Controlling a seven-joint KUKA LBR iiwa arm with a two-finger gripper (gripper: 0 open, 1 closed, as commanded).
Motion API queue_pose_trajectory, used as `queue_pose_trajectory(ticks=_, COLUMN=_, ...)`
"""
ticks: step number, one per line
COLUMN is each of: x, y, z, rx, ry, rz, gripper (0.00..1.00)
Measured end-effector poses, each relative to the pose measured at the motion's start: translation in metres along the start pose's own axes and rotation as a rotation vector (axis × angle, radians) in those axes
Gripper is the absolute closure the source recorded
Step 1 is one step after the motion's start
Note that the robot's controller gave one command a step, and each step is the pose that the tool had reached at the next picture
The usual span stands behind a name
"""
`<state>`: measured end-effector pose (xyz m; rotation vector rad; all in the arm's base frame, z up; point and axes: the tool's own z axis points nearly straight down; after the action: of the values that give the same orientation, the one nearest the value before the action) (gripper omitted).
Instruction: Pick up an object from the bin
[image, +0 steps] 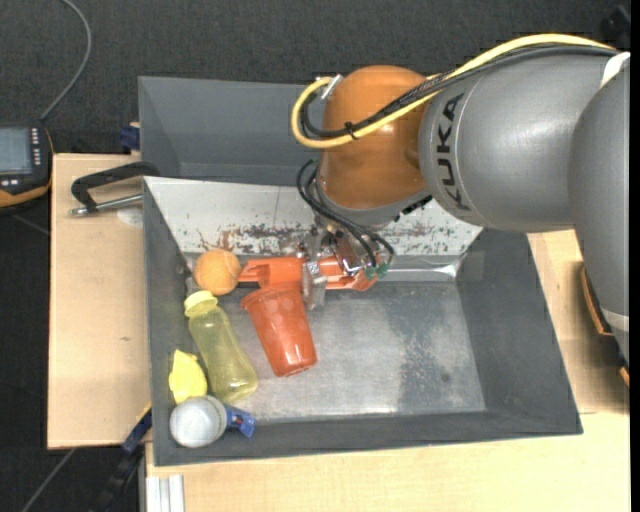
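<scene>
Looking like the grasp step right now: sitting low with the gripper (322, 278) right at the flat orange bar (272, 269) lying along the back wall of the bin (430, 350), just behind the rim of the red-orange tumbler (281, 330) tipped on its side. Not managing to tell the tool's state, whether apart, together or clamped on that bar. Too much clutter around the tip. Next up, probably needing a firm close on the bar and a straight lift, without dragging the tumbler or nudging the orange ball (216, 271) just beside the bar's left end. Pose-wise: leaning in from the right, bending down steeply, hanging the orange wrist cover (370, 140) over the back of the bin and pointing the tool nearly straight down.
</scene>
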<state>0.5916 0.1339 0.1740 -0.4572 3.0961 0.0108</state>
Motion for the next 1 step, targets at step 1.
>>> queue_pose_trajectory(ticks=1, x=-0.0034, y=0.0017, z=-0.0195, rx=0.001, ry=-0.012, rz=-0.017, gripper=1.00)
